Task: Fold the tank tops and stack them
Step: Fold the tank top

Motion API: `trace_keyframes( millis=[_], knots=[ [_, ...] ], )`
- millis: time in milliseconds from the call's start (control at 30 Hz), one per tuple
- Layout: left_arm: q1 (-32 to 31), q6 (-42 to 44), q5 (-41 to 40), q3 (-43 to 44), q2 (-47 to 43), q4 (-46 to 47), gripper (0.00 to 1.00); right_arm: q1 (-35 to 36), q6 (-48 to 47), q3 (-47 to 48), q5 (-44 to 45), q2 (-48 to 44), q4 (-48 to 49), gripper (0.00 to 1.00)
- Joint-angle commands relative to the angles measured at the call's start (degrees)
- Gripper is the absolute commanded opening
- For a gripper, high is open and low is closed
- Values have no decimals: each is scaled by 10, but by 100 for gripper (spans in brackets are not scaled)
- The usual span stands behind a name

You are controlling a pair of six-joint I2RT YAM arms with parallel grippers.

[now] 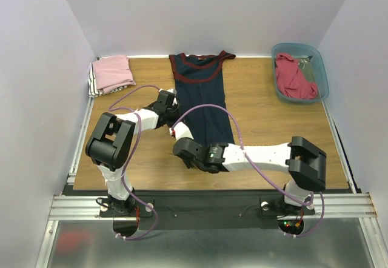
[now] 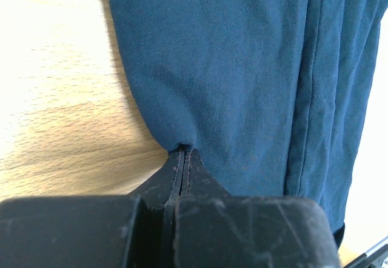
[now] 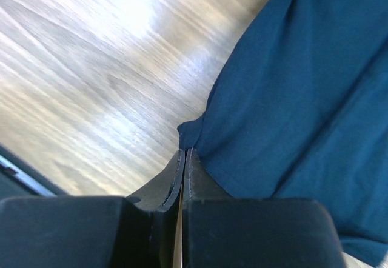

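Left tool and right tool each clenched on navy tank top left edge

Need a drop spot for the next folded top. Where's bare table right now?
Widest free patch: bare table between the navy top and the teal bin, ahead of the right arm. Narrower strip between the folded pink top and the navy top's shoulder. Crowded: the navy top's left edge, where the left gripper and right gripper pinch it.

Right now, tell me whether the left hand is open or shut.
Shut: the left hand pinches an edge of the navy tank top, fingers pressed together.
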Motion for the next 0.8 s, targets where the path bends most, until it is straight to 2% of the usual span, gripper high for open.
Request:
trace_keyframes(
  millis=[0,467,600,700,767],
  knots=[
    [5,21,-31,12,17,-42,0,19,16,-5,14,-38,-28,0],
    [16,30,-25,17,19,-50,0,58,65,-35,84,-71,-75,1],
    [16,32,-24,17,20,-50,0,66,81,-44,88,-95,-75,8],
    [16,33,-24,17,17,-50,0,69,95,-50,101,-120,-74,22],
    [16,33,-23,15,17,-50,0,70,100,-53,104,-132,-73,27]
  ],
)
